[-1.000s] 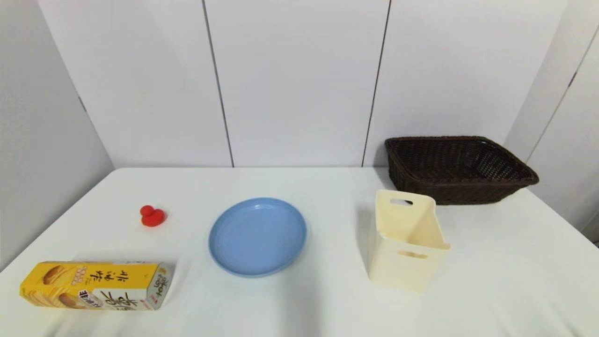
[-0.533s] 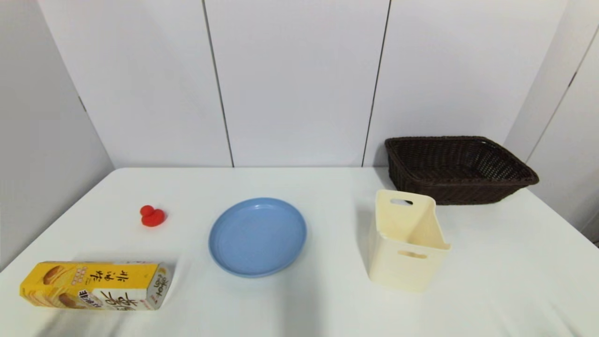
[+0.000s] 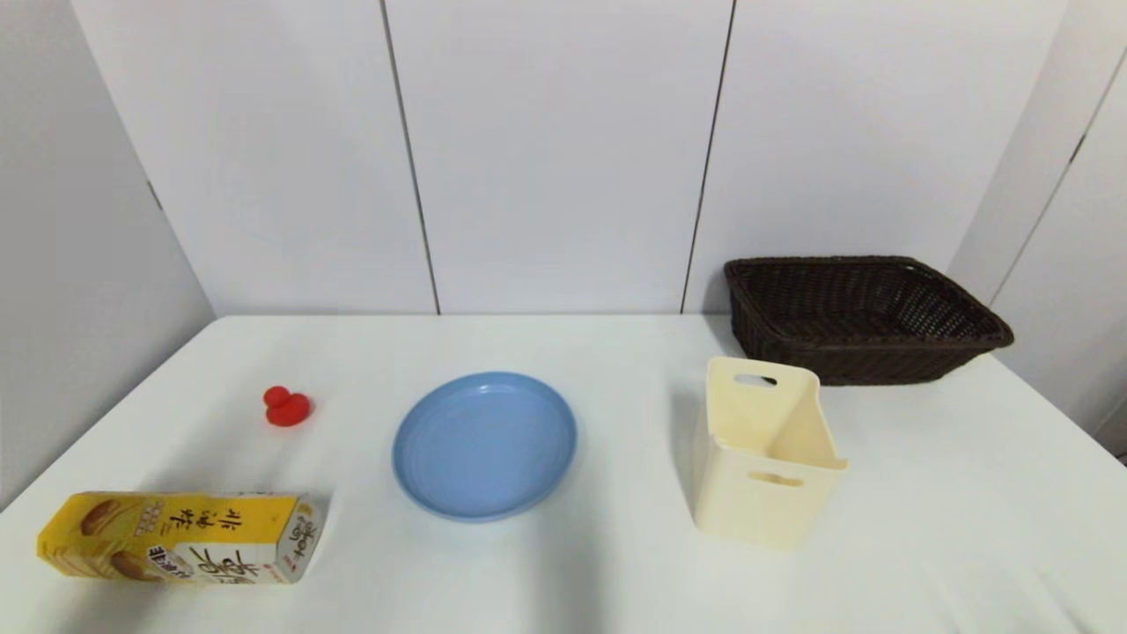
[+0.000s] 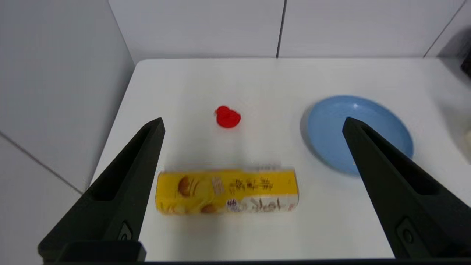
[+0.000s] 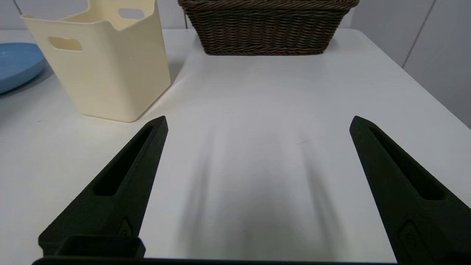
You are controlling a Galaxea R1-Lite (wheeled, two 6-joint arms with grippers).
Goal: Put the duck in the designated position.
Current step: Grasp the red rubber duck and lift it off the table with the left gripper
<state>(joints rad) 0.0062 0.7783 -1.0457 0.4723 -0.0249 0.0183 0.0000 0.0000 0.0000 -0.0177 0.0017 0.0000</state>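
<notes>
One duck (image 3: 287, 409) sits on the white table (image 3: 616, 563), left of the one blue plate (image 3: 484, 445) and beyond one yellow box (image 3: 180, 536); one cream bin (image 3: 762, 458) and one wicker basket (image 3: 863, 317) stand right. The left gripper (image 4: 253, 123) and right gripper (image 5: 257, 121) both hang above the table, fingers spread wide, holding nothing.

A faint grey shadow is shifting on the white table (image 3: 370, 563). It is thinning along the near edge and gathering around the long yellow cardboard biscuit box (image 3: 180, 535), which lies ahead of the left claw (image 4: 253, 119), between its spread black fingers (image 4: 125, 184).
</notes>
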